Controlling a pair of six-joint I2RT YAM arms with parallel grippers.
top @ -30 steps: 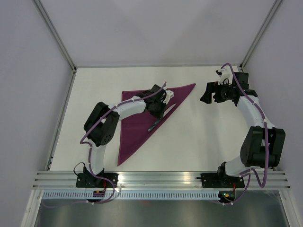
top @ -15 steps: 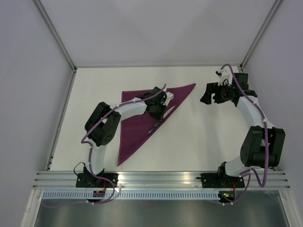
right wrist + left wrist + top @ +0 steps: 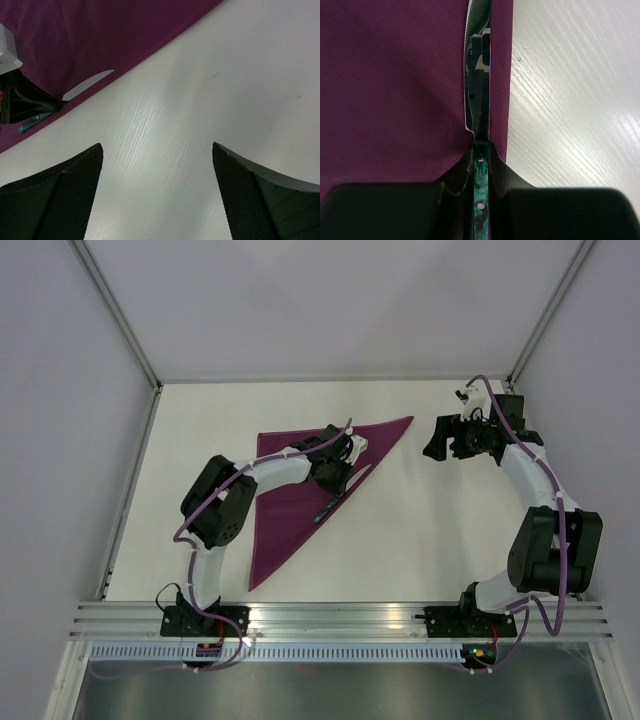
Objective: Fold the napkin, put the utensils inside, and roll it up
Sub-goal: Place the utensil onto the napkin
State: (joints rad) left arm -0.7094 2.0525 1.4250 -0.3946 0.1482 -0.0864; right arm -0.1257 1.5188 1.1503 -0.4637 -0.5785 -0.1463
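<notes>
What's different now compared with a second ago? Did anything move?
The left pincer, shut on the knife, carried it very slightly toward the near side, along the napkin's folded edge. Nothing was picked up or let go. The napkin and the open right pincer stayed put.

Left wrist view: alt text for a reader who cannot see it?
The left pincer grips a knife by its green handle; its blade points ahead along the right edge of the purple napkin, white table beside it.
</notes>
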